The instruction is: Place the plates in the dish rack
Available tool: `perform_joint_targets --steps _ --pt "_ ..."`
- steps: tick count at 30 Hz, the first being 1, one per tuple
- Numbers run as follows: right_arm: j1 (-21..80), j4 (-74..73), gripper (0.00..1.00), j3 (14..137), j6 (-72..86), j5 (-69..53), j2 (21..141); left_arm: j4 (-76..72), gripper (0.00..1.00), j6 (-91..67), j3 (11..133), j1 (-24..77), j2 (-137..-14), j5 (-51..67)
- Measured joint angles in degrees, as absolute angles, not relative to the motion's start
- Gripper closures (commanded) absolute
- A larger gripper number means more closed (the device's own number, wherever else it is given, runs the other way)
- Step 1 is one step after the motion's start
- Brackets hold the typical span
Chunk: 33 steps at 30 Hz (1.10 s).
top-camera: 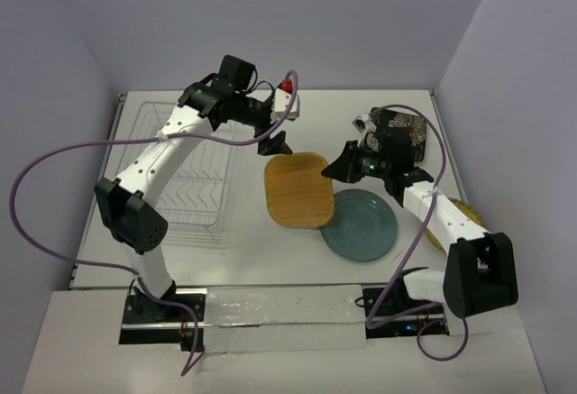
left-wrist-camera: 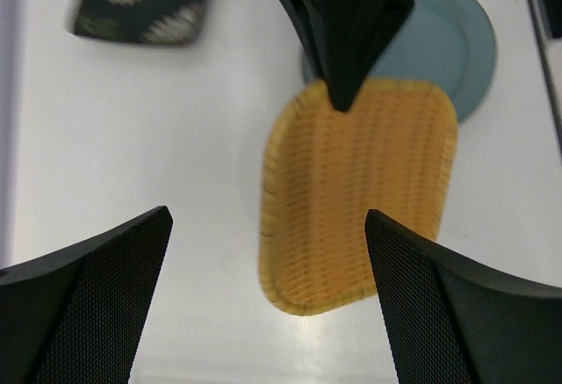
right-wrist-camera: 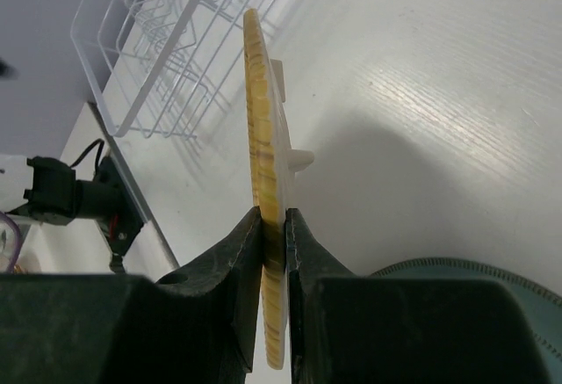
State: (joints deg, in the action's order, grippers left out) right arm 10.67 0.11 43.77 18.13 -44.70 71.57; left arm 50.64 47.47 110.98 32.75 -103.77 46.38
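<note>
My right gripper (top-camera: 339, 170) is shut on the right edge of the rounded-square woven tan plate (top-camera: 297, 189) and holds it off the table. In the right wrist view the pads (right-wrist-camera: 248, 242) pinch the plate (right-wrist-camera: 257, 112), seen edge-on. My left gripper (top-camera: 275, 144) is open and empty, just behind the plate's far edge; in its wrist view (left-wrist-camera: 268, 221) the plate (left-wrist-camera: 360, 199) lies below and ahead. The teal-grey plate (top-camera: 362, 225) lies flat, partly under the woven one. The black floral plate (top-camera: 407, 129) lies at the back right. The white wire dish rack (top-camera: 180, 173) stands at the left.
A small yellow-tan plate (top-camera: 466, 211) shows partly behind the right arm at the table's right edge. The rack also shows in the right wrist view (right-wrist-camera: 167, 50), beyond the held plate. Purple cables loop off both arms. Walls close the table at back and sides.
</note>
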Motion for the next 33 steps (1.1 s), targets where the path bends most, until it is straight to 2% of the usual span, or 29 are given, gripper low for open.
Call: perform_joint_targets --steps 7,25,33 --pt "13.0 -1.4 1.00 45.0 15.5 -44.8 70.2 57.6 0.01 52.3 102.8 34.3 -105.7 45.9" --pt "14.0 -2.8 1.00 45.9 11.4 -43.6 68.3 62.8 0.01 54.5 103.7 37.4 -110.7 48.1" --pt "14.2 -4.5 1.00 47.0 10.6 -42.7 68.6 58.8 0.01 52.4 99.7 37.4 -102.4 43.3"
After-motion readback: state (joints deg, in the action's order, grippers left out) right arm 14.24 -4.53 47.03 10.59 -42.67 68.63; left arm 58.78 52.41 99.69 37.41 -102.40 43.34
